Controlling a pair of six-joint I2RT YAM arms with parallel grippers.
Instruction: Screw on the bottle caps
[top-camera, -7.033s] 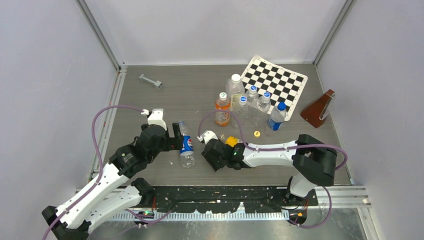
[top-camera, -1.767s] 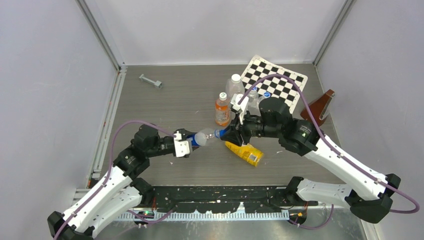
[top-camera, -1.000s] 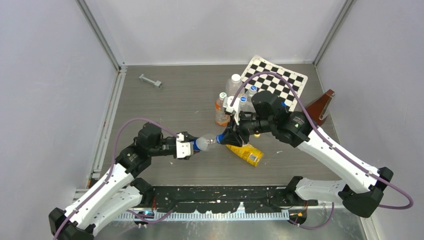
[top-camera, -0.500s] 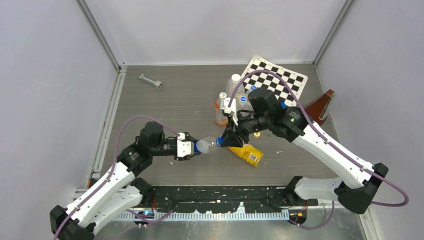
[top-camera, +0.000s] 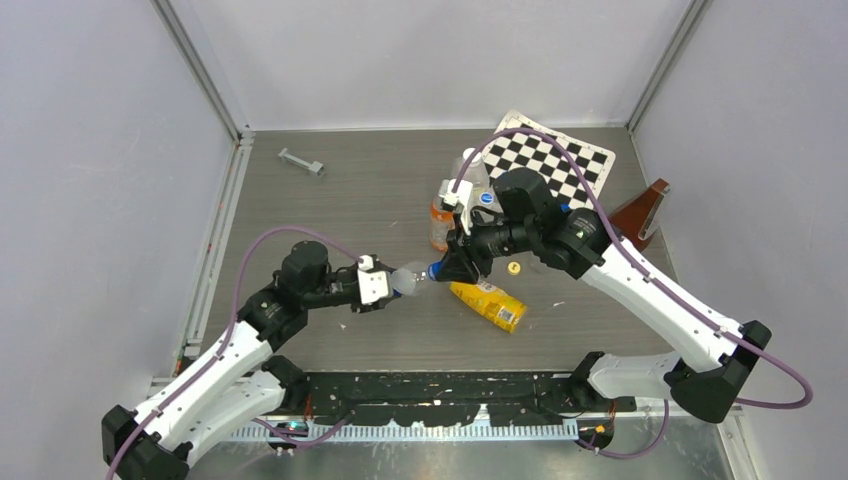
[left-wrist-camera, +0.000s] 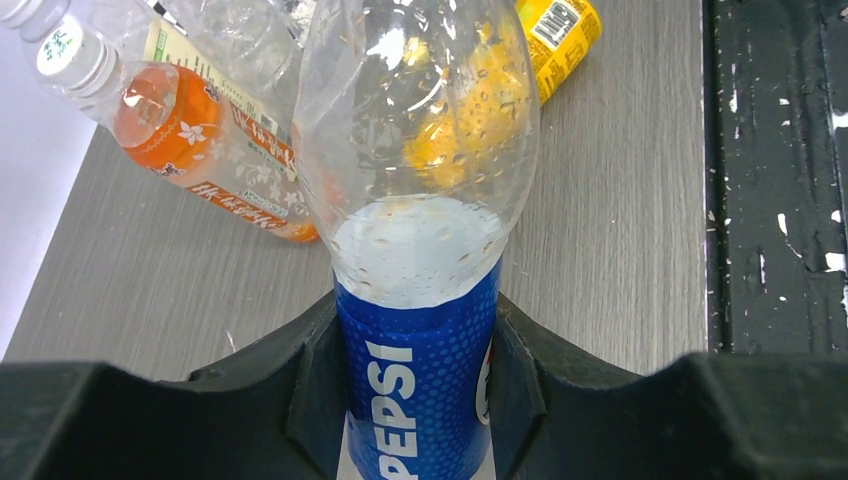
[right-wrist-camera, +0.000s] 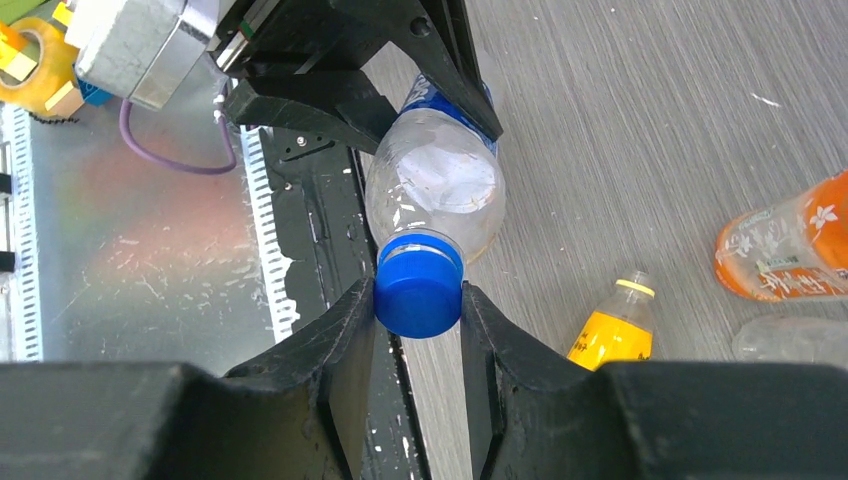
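Observation:
A clear Pepsi bottle (top-camera: 405, 282) with a blue label hangs sideways above the table. My left gripper (top-camera: 383, 290) is shut on its labelled body (left-wrist-camera: 415, 300). The blue cap (right-wrist-camera: 418, 292) sits on the bottle's neck, with my right gripper (right-wrist-camera: 418, 305) shut on it from both sides; the top view shows the cap (top-camera: 436, 270) between the two arms. The yellow juice bottle (top-camera: 488, 303) lies on its side on the table, uncapped (right-wrist-camera: 612, 335). The yellow cap (top-camera: 514, 267) lies loose just beyond it.
An orange drink bottle (top-camera: 441, 225) with a white cap stands behind the grippers, beside several clear bottles (top-camera: 470, 170). Further back right lie a checkerboard (top-camera: 560, 160) and a brown wedge-shaped object (top-camera: 640, 215). A grey metal piece (top-camera: 301, 161) lies at the back left.
Both grippers have kept their hold. The bottle and cap have drifted slightly toward the far side, and the right wrist has risen well up from the table.

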